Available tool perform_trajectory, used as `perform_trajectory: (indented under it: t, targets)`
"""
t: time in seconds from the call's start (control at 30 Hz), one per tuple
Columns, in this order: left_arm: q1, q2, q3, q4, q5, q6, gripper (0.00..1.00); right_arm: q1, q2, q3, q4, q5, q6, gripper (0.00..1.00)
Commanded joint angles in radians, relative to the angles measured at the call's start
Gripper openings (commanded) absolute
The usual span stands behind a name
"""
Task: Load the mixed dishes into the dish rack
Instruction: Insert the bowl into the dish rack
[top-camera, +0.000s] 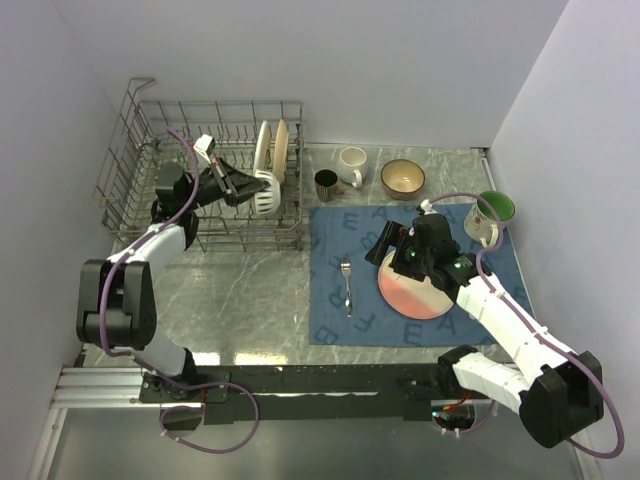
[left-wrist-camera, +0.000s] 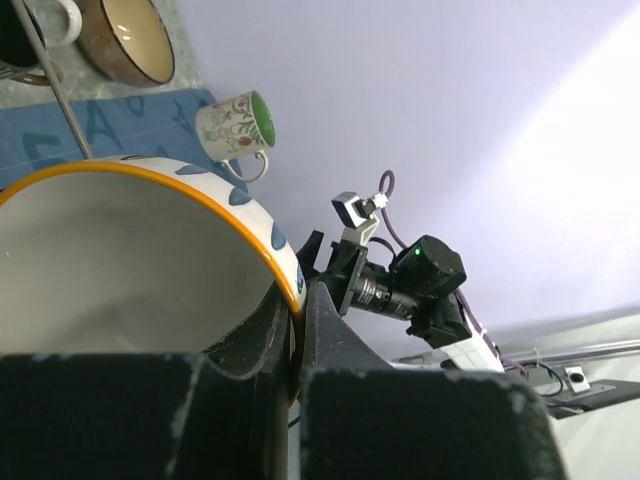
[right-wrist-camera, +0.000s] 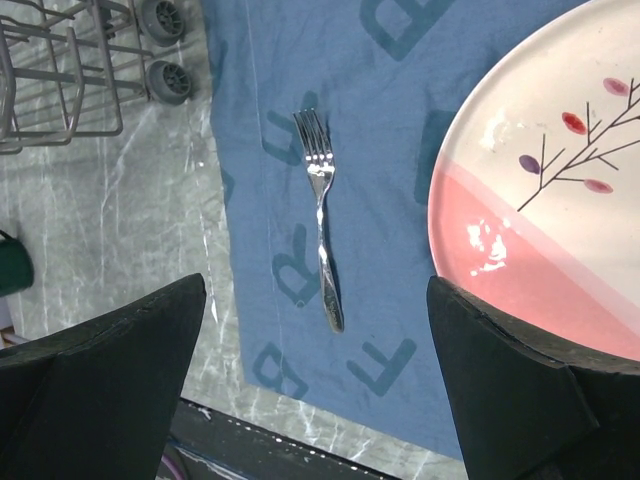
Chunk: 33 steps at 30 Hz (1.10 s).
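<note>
My left gripper (top-camera: 250, 190) is shut on the rim of a white bowl (left-wrist-camera: 120, 260) with an orange edge and blue marks, holding it inside the dish rack (top-camera: 200, 170) beside two upright plates (top-camera: 270, 148). My right gripper (right-wrist-camera: 315, 290) hangs open above the placemat. Beneath it lies the metal fork (right-wrist-camera: 322, 215), and the pink-and-cream plate (right-wrist-camera: 550, 220) is just to its right. Behind the mat stand a dark mug (top-camera: 326, 184), a white mug (top-camera: 352, 166) and a brown-rimmed bowl (top-camera: 402, 178). A green-lined floral cup (top-camera: 492, 215) sits at the mat's far right.
The blue lettered placemat (top-camera: 330, 320) covers the right half of the marble table. The rack's tall wire sides (top-camera: 125, 150) and small wheels (right-wrist-camera: 165, 80) border the mat's left edge. Walls close in behind and on both sides.
</note>
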Motion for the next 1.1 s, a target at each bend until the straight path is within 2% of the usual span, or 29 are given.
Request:
perform_trajectory:
  t: [0.0,0.13,0.27,0.3,0.37,0.67,0.97,1.07]
  targets:
    - [0.011,0.006,0.022,0.195,0.057,-0.050,0.01,-0.013,-0.021,0.005,0.024,-0.001,-0.012,1.00]
    - [0.020,0.006,0.062,-0.071,0.020,0.125,0.01,-0.019,-0.030,-0.006,0.026,-0.001,-0.012,1.00]
    - [0.024,0.013,0.143,-0.422,-0.055,0.333,0.01,-0.024,-0.027,-0.012,0.032,-0.007,-0.012,1.00]
    - [0.027,0.016,0.154,-0.458,-0.061,0.385,0.01,-0.024,-0.024,-0.012,0.032,-0.010,-0.011,1.00]
    - [0.034,0.034,0.160,-0.483,-0.055,0.397,0.01,-0.027,-0.021,-0.012,0.033,-0.011,-0.011,1.00]
    - [0.044,0.134,0.130,-0.340,0.043,0.300,0.01,-0.030,-0.022,-0.017,0.037,-0.008,-0.008,1.00]
    - [0.044,0.147,0.174,-0.538,-0.043,0.406,0.01,-0.033,-0.021,-0.035,0.052,-0.018,0.001,1.00]
    - [0.044,0.166,0.167,-0.552,-0.061,0.386,0.01,-0.033,-0.021,-0.037,0.052,-0.018,-0.002,1.00]
